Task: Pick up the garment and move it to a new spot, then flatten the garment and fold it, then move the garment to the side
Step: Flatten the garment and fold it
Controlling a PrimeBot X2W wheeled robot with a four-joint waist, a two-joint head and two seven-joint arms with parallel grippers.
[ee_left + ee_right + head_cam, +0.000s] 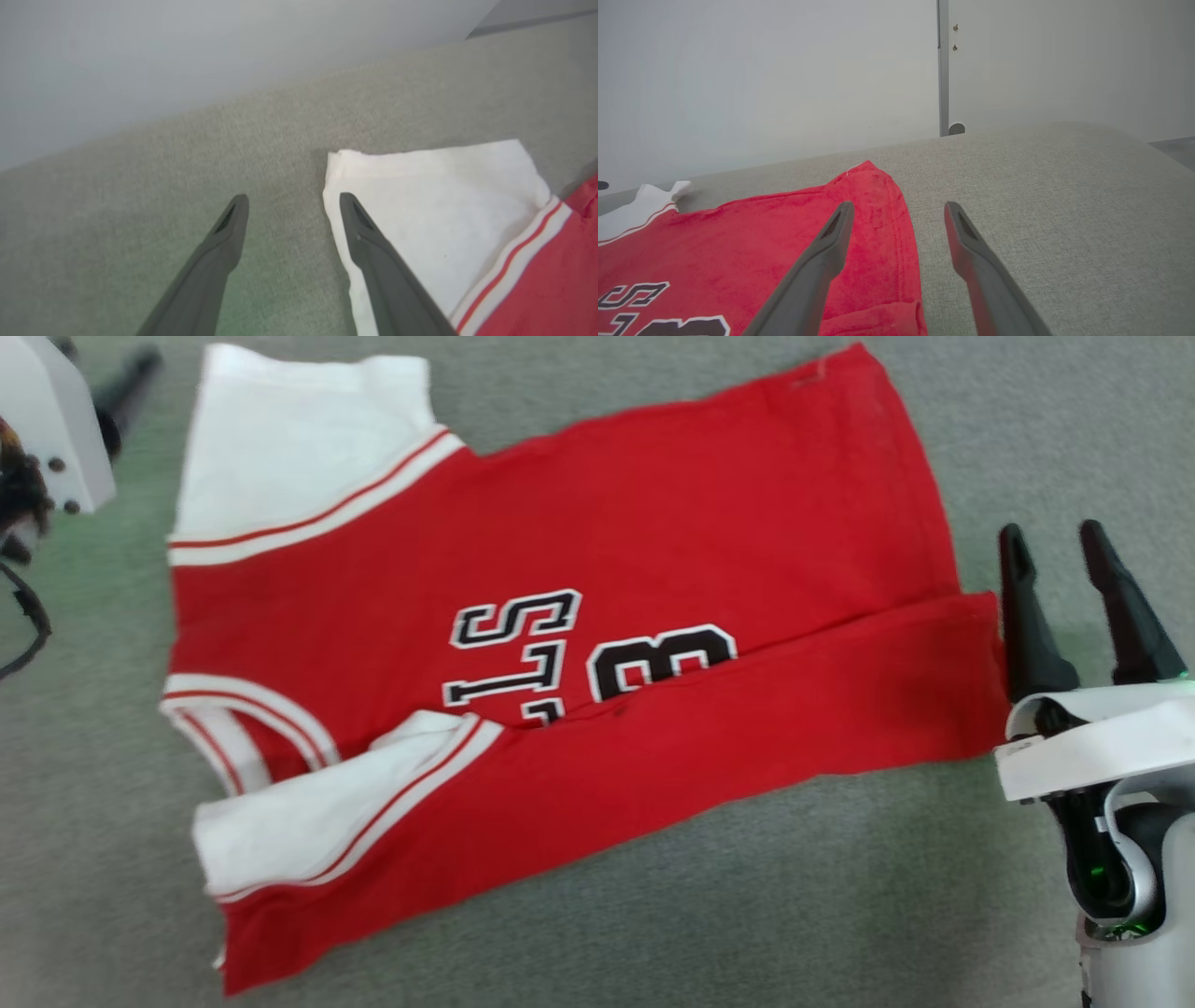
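Observation:
The garment (579,644), a red shirt with white sleeves and black-and-white lettering, lies spread on the grey fabric surface (840,896). Its near long side is folded up over the body. My right gripper (1050,532) stands open just right of the shirt's bottom hem, holding nothing. In the right wrist view its fingertips (900,207) straddle the hem's far corner, above the garment (761,242). My left gripper (293,199) is open beside the far white sleeve (434,196), its right finger over the sleeve's edge. In the head view, the left arm's white housing (47,420) is at the top left.
A pale wall (761,70) with a vertical metal strip (943,70) rises behind the grey surface. A black cable (23,616) hangs at the left edge of the head view. Bare grey fabric (1064,210) extends right of the shirt.

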